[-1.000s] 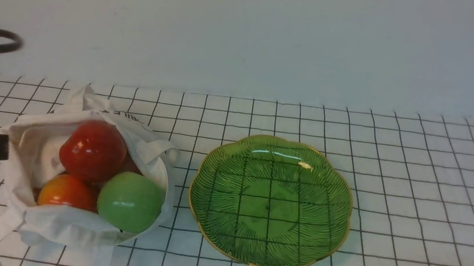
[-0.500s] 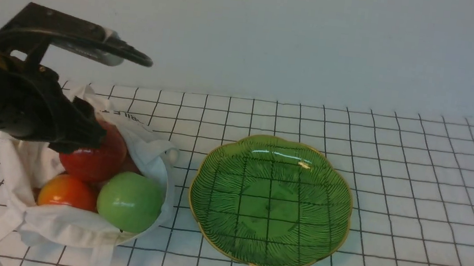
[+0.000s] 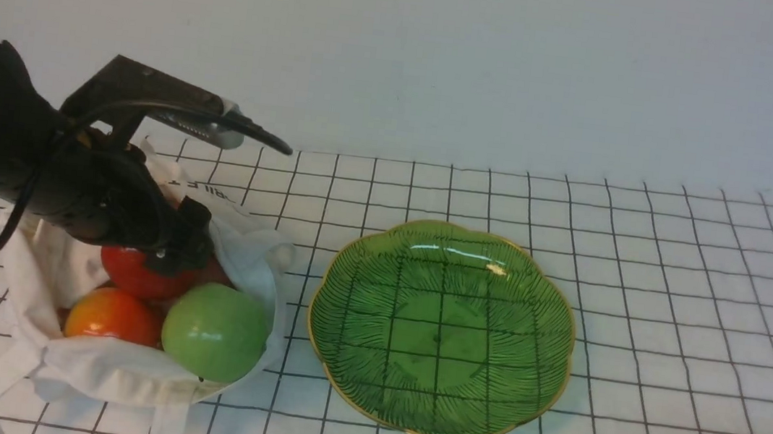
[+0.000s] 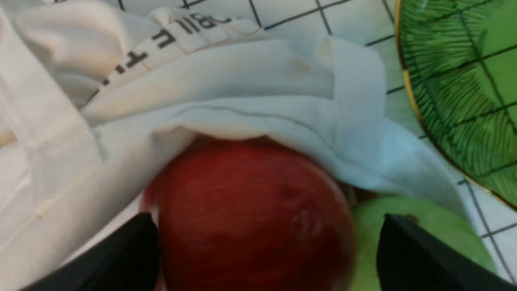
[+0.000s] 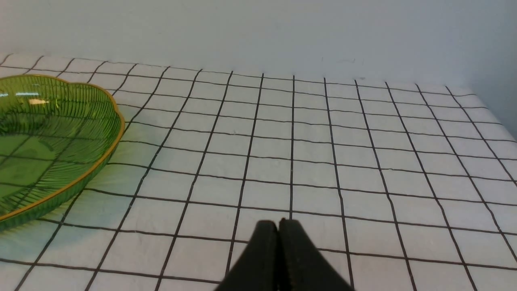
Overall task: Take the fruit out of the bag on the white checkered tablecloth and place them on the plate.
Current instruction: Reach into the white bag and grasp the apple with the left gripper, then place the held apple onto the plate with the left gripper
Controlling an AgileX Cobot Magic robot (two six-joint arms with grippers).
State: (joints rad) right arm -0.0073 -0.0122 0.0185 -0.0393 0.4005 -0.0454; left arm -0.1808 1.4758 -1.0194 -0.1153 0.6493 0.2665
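The off-white bag (image 3: 114, 372) lies open at the left of the white checkered tablecloth (image 3: 674, 315). Inside it show a red apple (image 3: 133, 272), a green apple (image 3: 215, 332) and a red-orange fruit (image 3: 113, 317); the peach and the small orange are hidden. My left gripper (image 3: 179, 251) is open and reaches into the bag's mouth. In the left wrist view its jaws (image 4: 266, 220) stand either side of the red apple (image 4: 250, 202), with the green apple (image 4: 363, 220) beside it. The green plate (image 3: 439, 328) is empty. My right gripper (image 5: 278, 223) is shut and empty, low over bare cloth.
The bag's strap handles (image 3: 166, 425) trail toward the front edge. A plain pale wall (image 3: 448, 57) stands behind the table. The plate's gold rim (image 4: 408, 93) lies close to the bag's right side. The plate (image 5: 40, 133) lies to one side of the right gripper.
My left arm has swung in from the left edge, over the bag, and come down so that its open jaws sit around the red apple. The fruit and plate have not moved.
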